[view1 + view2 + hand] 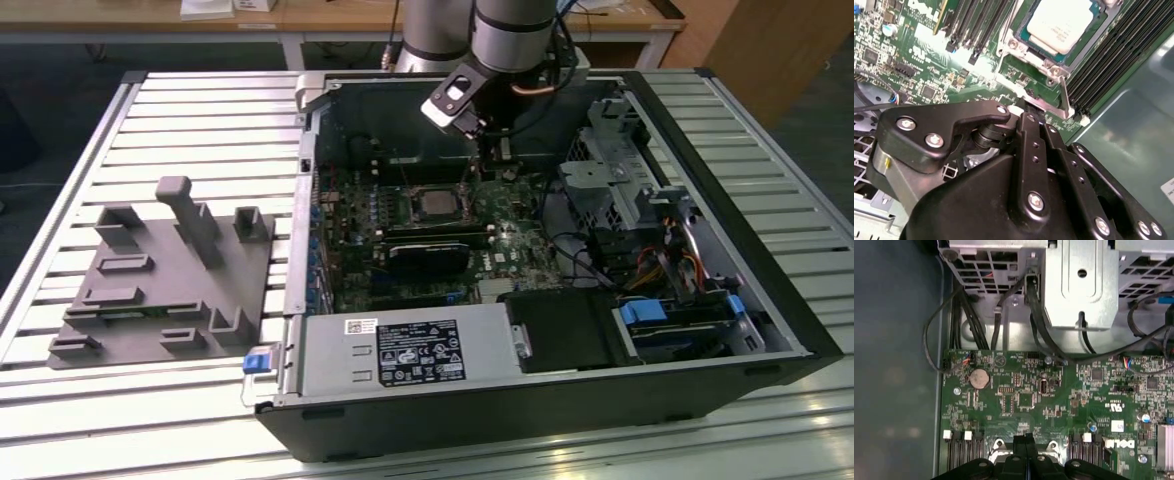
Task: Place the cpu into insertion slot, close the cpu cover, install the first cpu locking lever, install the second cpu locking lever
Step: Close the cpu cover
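Shows gripper (1030,113) clenched, fingers pressed together, nothing visibly pinched, tips down just beside locking lever (1066,100) at socket edge. Shows cpu (1060,22) seated in insertion slot (410,203), cpu cover (1051,70) lying flat around it. Shows arm (514,30) reaching inside open computer case (534,420), over green motherboard (514,245).

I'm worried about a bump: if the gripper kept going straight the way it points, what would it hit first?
Probably the silver metal bar at the insertion slot's edge, just ahead of the gripper; depth is hard to judge.
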